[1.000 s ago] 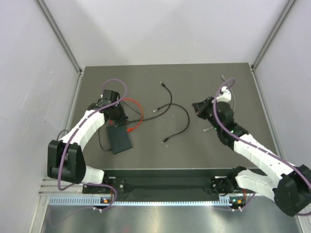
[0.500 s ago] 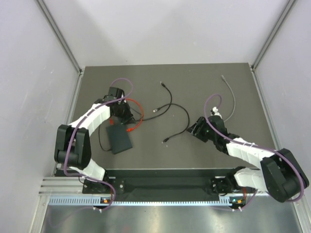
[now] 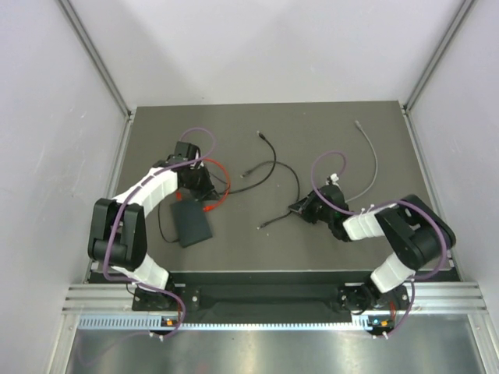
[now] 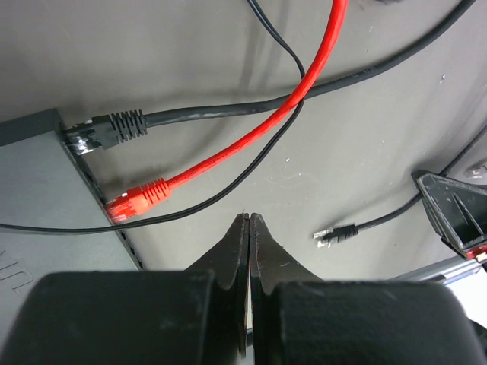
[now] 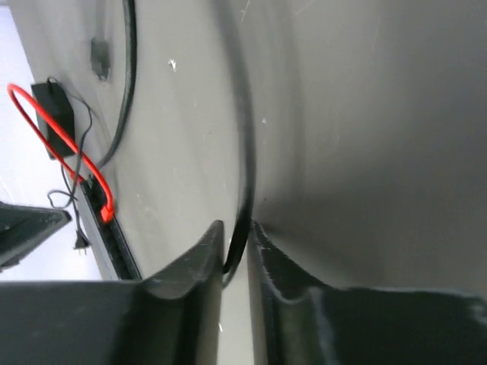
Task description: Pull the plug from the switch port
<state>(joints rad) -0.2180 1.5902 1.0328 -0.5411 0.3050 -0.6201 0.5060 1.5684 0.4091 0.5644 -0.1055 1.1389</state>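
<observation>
The switch is a flat dark box lying left of centre on the mat; its port edge also shows in the left wrist view. A black plug and a red plug sit in its ports. My left gripper is shut and empty, a short way right of the red plug and above the mat; in the top view it hovers just beyond the switch. My right gripper is shut on a black cable, low over the mat mid-table.
A red cable loops behind the switch. Black cables cross the middle, with a loose plug near my right gripper. A grey cable lies at the far right. A small black box sits by the red loop.
My right arm has folded back and left, bringing its gripper from the right side down onto the black cable mid-table. My left gripper shifted slightly right, then stayed.
</observation>
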